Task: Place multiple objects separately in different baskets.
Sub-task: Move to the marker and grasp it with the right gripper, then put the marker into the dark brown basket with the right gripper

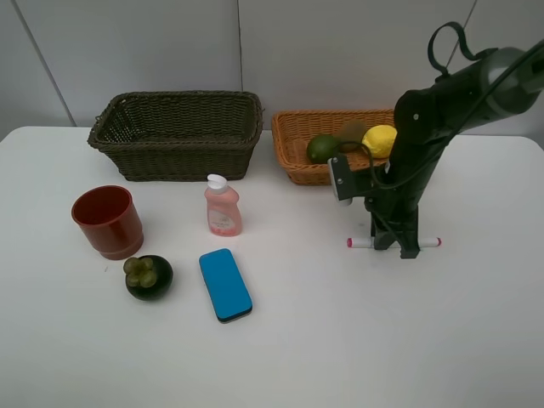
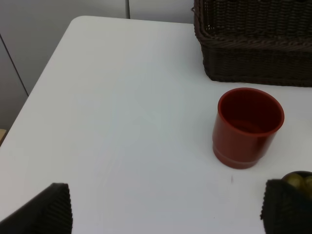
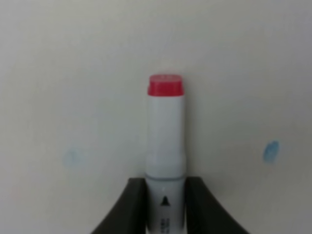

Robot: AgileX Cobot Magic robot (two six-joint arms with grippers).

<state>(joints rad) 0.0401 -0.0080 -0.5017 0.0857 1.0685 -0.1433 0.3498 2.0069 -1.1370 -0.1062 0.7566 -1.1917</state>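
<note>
Jaws of the right gripper (image 1: 396, 245) pinch the white marker (image 1: 363, 242), right of centre; those of the left gripper (image 2: 165, 208) gape wide.

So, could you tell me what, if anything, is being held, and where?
The right gripper clamps the marker at its middle; the left gripper holds nothing.

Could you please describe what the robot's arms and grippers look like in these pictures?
The right arm is built of matte black links, with a silver-grey cylindrical section higher up and a black cable looping above it. A small light-grey box sits by its wrist. The right gripper has black fingers. The left gripper shows only dark fingertips with a ribbed texture.
</note>
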